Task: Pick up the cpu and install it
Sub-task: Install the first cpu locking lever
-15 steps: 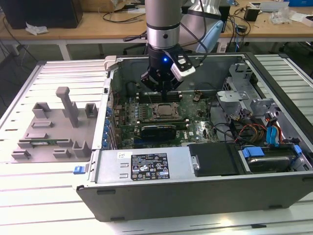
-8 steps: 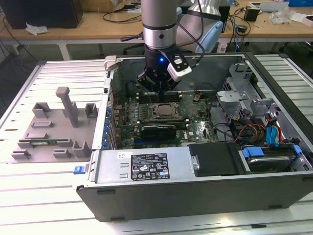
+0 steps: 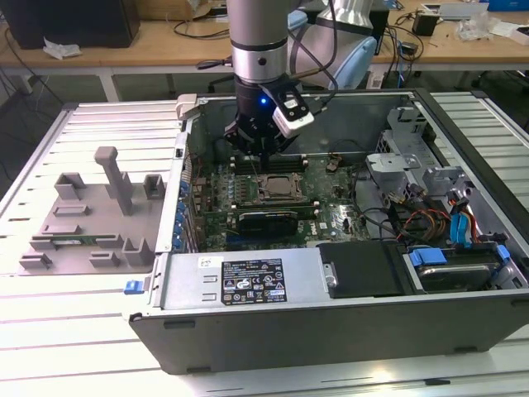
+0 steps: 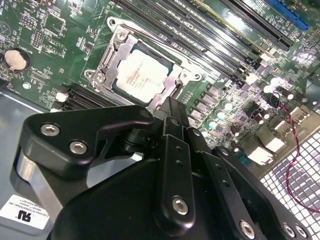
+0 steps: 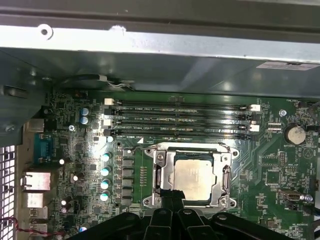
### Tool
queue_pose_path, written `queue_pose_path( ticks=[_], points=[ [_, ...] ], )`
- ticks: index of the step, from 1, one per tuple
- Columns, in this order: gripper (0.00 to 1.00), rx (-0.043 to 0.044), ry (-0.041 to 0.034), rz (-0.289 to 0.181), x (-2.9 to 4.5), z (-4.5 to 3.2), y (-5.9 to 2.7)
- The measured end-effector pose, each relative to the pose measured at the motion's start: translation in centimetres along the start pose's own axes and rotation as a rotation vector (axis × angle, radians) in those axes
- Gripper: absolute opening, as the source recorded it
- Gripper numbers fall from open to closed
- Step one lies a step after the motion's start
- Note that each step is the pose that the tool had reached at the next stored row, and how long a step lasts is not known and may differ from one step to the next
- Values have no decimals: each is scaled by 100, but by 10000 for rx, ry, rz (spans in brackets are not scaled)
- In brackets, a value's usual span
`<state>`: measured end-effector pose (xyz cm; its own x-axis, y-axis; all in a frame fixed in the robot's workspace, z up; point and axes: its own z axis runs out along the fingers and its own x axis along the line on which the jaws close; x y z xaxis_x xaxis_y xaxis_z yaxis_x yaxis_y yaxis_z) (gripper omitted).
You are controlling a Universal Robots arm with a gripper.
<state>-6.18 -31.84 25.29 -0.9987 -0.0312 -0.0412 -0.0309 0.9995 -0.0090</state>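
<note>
The cpu (image 4: 141,75) is a silver square chip lying flat inside the metal socket frame (image 4: 107,55) on the green motherboard. The cpu (image 5: 195,179) shows in both wrist views, and in the exterior view the cpu (image 3: 277,188) sits at the centre of the open computer case. My gripper (image 3: 260,155) hangs just above the board, a little behind the socket. Its black fingertips (image 4: 171,106) are pressed together at the socket's edge with nothing between them. The gripper (image 5: 172,195) is shut and apart from the chip.
Memory slots (image 5: 180,120) run beside the socket. The case wall (image 3: 194,107), a drive cage (image 3: 397,161), cables (image 3: 430,219) and the power supply (image 3: 248,281) surround the board. Gray fixture blocks (image 3: 91,215) stand on the table at the exterior view's left.
</note>
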Motion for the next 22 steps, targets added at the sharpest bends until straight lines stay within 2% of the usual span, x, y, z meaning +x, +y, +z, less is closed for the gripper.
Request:
queue_pose_path(
  ticks=[2, 8, 13, 14, 16, 17, 22],
  points=[
    [11, 0, 0, 0, 1, 0, 0],
    [11, 5, 1, 1, -1, -73, -1],
    [11, 4, 0, 1, -1, -74, -1],
    [11, -27, 2, 2, -1, -75, -2],
    [11, -538, 16, 22, -1, -74, -20],
    [11, -568, 16, 24, -1, -74, -21],
    [11, -572, 15, 25, 11, -74, -21]
  ],
)
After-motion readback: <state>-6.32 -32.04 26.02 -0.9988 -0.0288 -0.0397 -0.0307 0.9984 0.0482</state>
